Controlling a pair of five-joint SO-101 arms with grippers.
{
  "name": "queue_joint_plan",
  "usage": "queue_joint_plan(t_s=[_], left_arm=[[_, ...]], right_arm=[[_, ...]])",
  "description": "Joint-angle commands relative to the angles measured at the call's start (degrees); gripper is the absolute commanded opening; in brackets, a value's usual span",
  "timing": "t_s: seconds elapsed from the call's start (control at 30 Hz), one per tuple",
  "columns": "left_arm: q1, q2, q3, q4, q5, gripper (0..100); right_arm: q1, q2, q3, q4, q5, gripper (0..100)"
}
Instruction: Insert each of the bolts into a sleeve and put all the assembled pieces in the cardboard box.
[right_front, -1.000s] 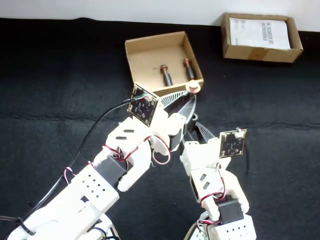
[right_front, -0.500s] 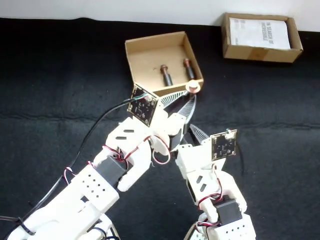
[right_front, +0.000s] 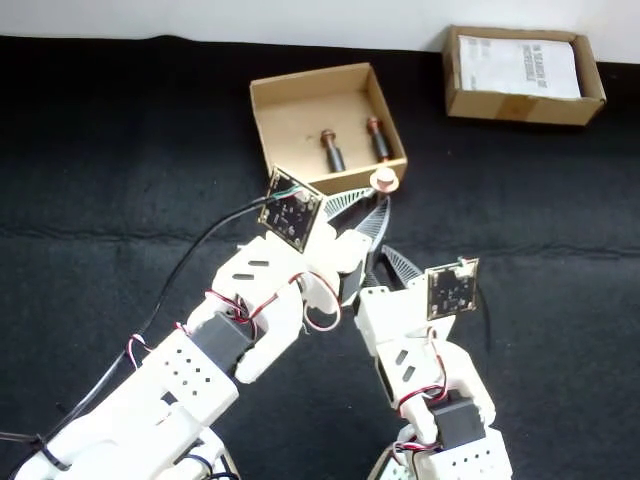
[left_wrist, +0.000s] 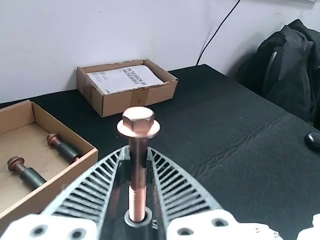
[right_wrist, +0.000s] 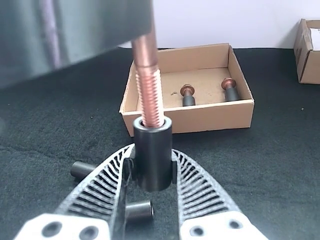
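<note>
My left gripper (left_wrist: 137, 152) is shut on a copper bolt (left_wrist: 138, 125), held head up beside the cardboard box (left_wrist: 30, 117). Its threaded end (right_wrist: 148, 97) sits in the mouth of a black sleeve (right_wrist: 152, 155). My right gripper (right_wrist: 152, 150) is shut on that sleeve, just under the left one. From above, the bolt head (right_front: 383, 180) shows at the box's (right_front: 270, 100) near right corner, with the left gripper (right_front: 372, 200) and right gripper (right_front: 378, 255) stacked below it. Two assembled pieces (right_front: 332, 152) (right_front: 378, 138) lie in the box.
Two loose black sleeves (right_wrist: 84, 170) (right_wrist: 137, 210) lie on the black cloth under my right gripper. A second cardboard box (right_front: 522, 72) holding a printed sheet stands at the back right. A dark garment (left_wrist: 292, 65) lies far off to the side.
My right arm has shifted a little to the left with the sleeve and settled under the bolt. The left arm with the bolt has barely moved.
</note>
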Motion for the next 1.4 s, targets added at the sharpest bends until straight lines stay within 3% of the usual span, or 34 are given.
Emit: queue_joint_plan(t_s=[0.0,0.23,0.6,0.8,1.2,1.37], left_arm=[[1.45,-0.4,-0.31,1.41,0.18,1],[4.26,-0.31,-0.22,9.32,0.26,1],[3.91,-0.31,4.53,10.02,-0.09,2],[-0.22,-0.31,3.65,12.22,1.23,19],[-1.63,-0.75,-12.35,39.82,3.43,20],[-0.22,-7.52,-18.15,49.93,3.34,20]], right_arm=[[0.75,-1.1,6.02,-1.27,0.7,0.7],[0.75,-1.1,5.05,-1.27,0.79,0.7],[0.75,-1.19,5.05,-1.27,0.79,0.7],[0.75,-1.19,5.05,-1.27,0.79,0.6],[0.84,-0.75,3.74,-1.27,0.79,0.6],[2.15,-0.66,4.35,-1.27,0.7,0.6]])
